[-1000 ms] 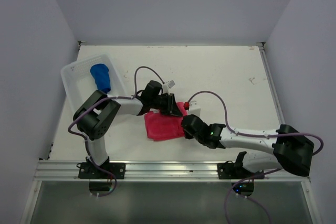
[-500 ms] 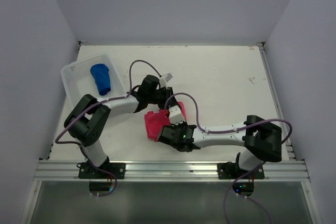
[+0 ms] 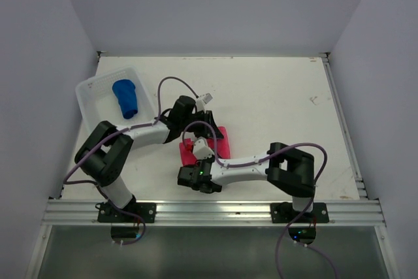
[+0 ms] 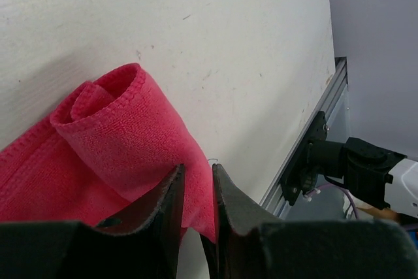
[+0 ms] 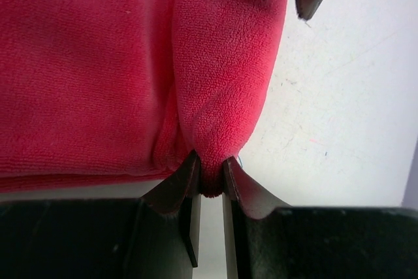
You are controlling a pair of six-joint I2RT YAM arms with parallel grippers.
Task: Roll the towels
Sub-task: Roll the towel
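Right wrist view: right pincer clamps the roll of the pink towel; left pincer clamps it too, likely keeping it tight.

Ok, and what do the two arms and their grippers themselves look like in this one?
Both arms have white links and bulky black joints: the left arm, the right arm. A thin purple-grey cable loops loosely along each. A small green light glows at the right wrist. The left gripper and right gripper have matte black, wedge-shaped fingers.
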